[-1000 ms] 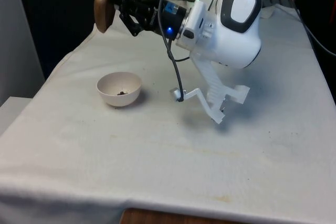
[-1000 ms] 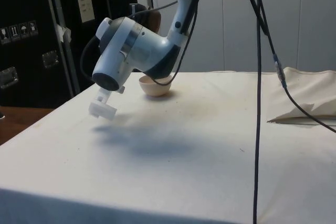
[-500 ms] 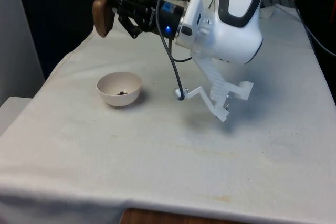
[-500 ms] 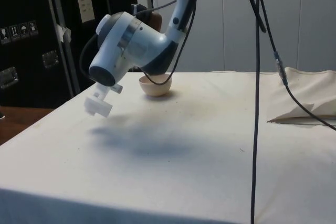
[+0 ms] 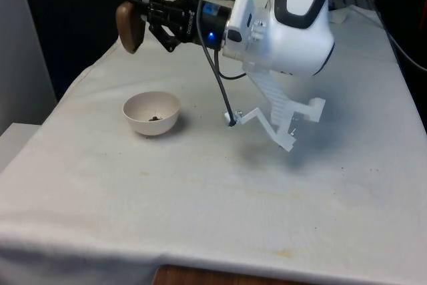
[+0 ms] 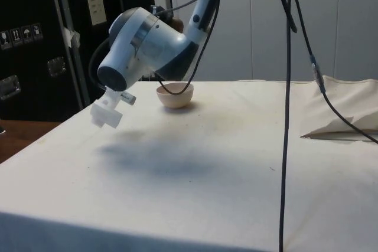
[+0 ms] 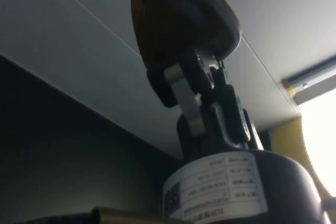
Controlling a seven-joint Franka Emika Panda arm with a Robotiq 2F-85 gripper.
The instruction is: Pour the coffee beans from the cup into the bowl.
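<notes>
Cup (image 5: pixel 130 26) between fingers (image 7: pixel 178 85) (clamped)

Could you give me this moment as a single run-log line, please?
claw: shut on brown cup | cup: held aloft, above bowl | bowl: on white cloth, a few beans inside

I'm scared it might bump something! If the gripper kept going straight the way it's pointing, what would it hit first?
Probably nothing on the table. The gripper, holding the brown cup, points sideways toward the front view's left, high above the bowl. Past it lie dark curtains; depth is unclear.
</notes>
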